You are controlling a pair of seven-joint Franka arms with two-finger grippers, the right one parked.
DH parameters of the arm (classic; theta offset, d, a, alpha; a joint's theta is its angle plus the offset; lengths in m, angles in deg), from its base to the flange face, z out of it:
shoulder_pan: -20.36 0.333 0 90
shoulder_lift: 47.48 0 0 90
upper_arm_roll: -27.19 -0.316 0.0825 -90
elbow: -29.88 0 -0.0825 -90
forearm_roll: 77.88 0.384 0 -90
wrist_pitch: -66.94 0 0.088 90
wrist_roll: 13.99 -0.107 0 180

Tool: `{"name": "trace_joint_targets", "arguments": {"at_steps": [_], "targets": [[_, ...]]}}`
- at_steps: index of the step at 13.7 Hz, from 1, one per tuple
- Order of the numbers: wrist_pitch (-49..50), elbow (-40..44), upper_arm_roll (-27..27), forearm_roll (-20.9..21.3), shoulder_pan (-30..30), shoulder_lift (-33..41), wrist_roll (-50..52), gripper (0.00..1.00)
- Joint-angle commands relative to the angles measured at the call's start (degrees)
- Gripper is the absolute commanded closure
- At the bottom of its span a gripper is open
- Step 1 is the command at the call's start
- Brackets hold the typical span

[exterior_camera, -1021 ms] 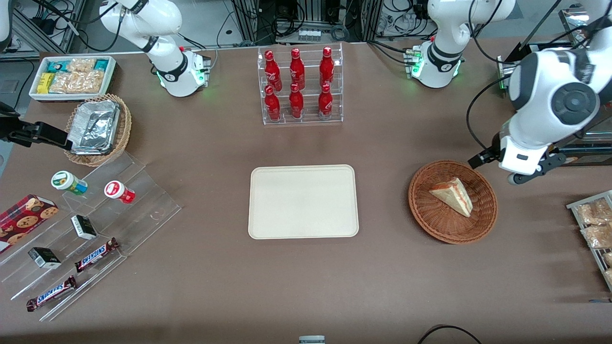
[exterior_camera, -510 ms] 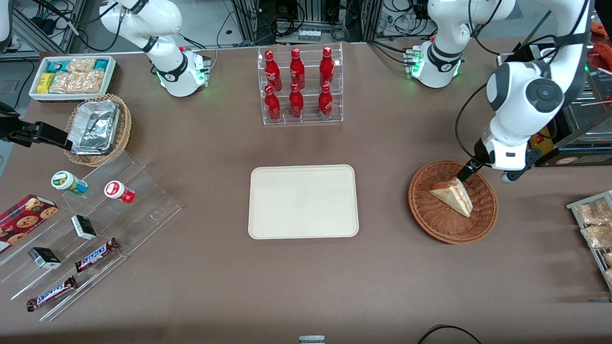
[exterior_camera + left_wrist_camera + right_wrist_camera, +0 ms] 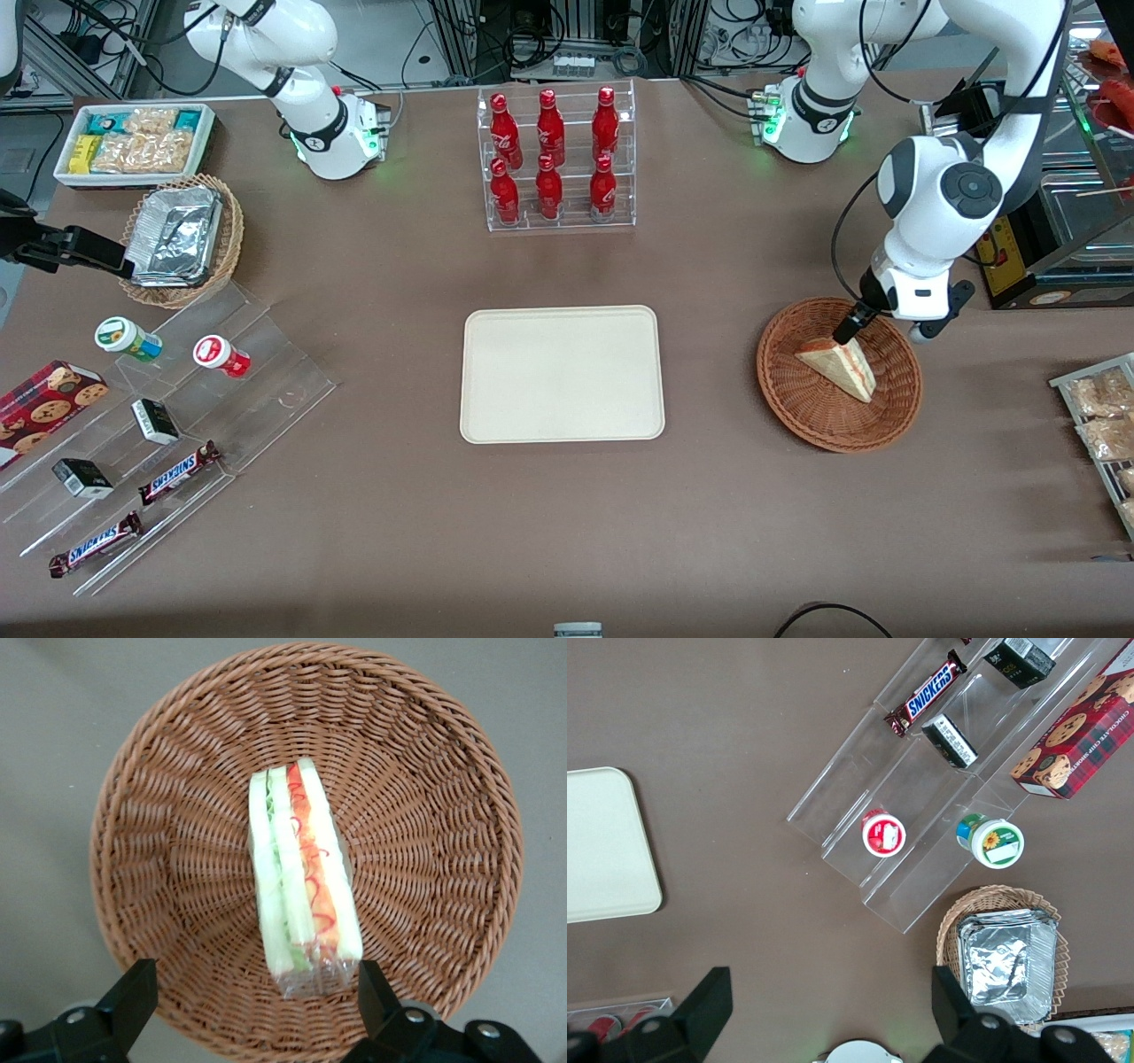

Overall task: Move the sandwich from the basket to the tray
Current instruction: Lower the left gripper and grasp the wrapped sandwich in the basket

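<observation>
The sandwich (image 3: 839,362), a pale bread wedge with red, orange and green layers, lies in the reddish-brown wicker basket (image 3: 797,403) toward the working arm's end of the table. It shows close up in the left wrist view (image 3: 301,877), wrapped in clear film, in the basket (image 3: 177,815). My left gripper (image 3: 849,326) hangs open well above the basket and the sandwich. In the left wrist view the gripper (image 3: 257,1001) has its black fingers (image 3: 133,997) spread wide, one to each side of the sandwich's end. The cream-white tray (image 3: 562,373) lies empty at the table's middle.
A clear rack of red bottles (image 3: 555,159) stands farther from the camera than the tray. A tan basket with foil (image 3: 180,237), a snack bin (image 3: 135,142) and clear steps with snacks (image 3: 168,434) lie toward the parked arm's end. Packets on a rack (image 3: 1103,425) lie beside the basket.
My left gripper has come down, and now hangs well above the sandwich. The sandwich has not moved.
</observation>
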Motion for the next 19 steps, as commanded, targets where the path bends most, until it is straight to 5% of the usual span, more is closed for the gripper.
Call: {"name": "trace_joint_targets", "arguments": {"at_steps": [1, 11, 12, 14, 15, 19], "targets": [[-3.08, -0.1, -0.09, -0.64, -0.4, -2.05, 1.02, 0.0], [-7.83, 0.07, -0.09, -0.64, -0.92, -6.01, 1.81, 0.02], [-7.83, 0.25, -0.09, -0.64, -0.92, -6.1, 1.9, 0.14], [-7.83, 0.43, -0.09, -0.64, -0.92, -6.36, 2.51, 0.78], [-7.83, 0.43, -0.09, -0.64, -0.92, -6.45, 2.51, 1.0], [-7.66, 0.69, 0.0, -0.38, -1.01, -6.19, 2.34, 1.0]]}}
